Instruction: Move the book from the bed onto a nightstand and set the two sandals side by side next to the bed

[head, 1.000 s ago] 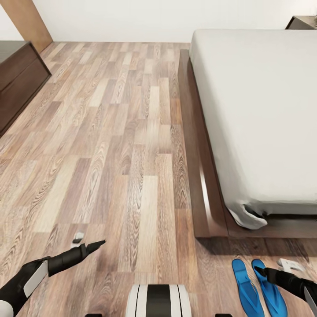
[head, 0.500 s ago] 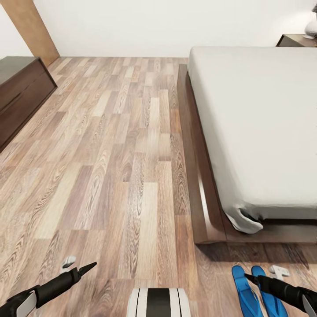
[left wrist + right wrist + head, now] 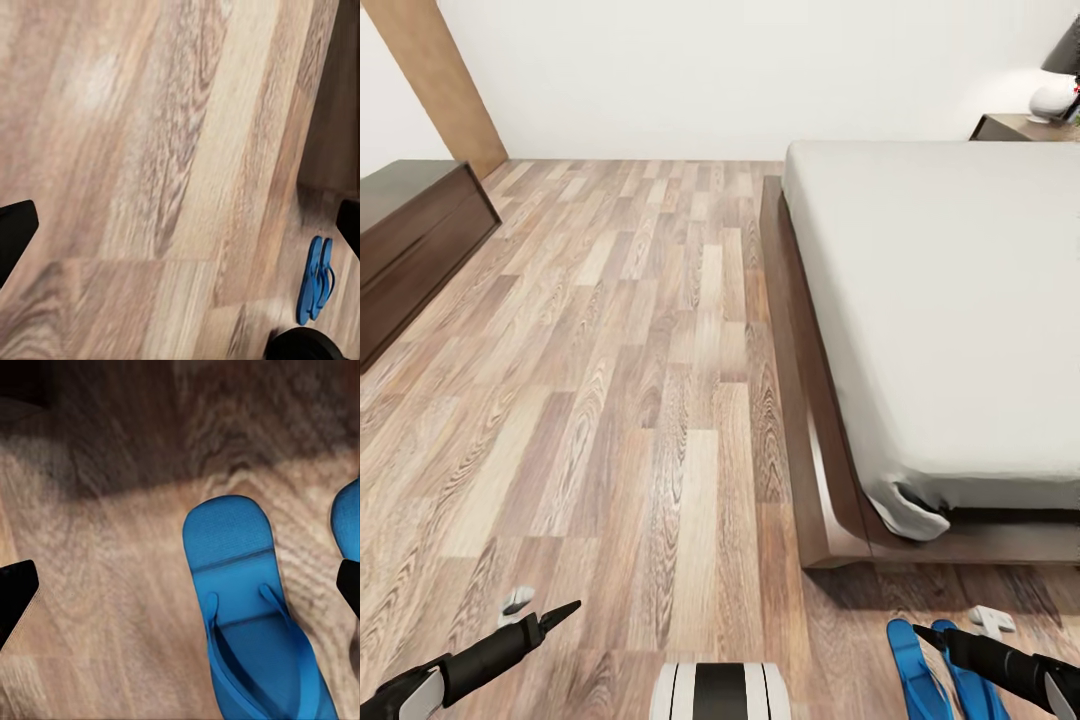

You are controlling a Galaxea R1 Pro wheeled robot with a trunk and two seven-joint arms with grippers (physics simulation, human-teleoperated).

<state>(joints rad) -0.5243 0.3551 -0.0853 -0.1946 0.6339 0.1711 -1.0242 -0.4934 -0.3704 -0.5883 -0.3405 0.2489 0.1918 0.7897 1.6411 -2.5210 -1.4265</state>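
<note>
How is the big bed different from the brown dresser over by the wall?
The bed has a light grey mattress on top of its dark wood frame; the dresser is all dark wood with a bare glossy top. The bed sits very low and reaches far across the room, while the dresser looks taller and boxier. The bed is on the right, the dresser on the left. Both are dark brown wood and stand on the plank floor.

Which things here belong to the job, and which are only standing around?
Job:
- sandals, side by side on the floor at the bed's foot
- bed
- nightstand in the far corner

Not the job:
- dresser by the left wall
- lamp on the nightstand
</note>
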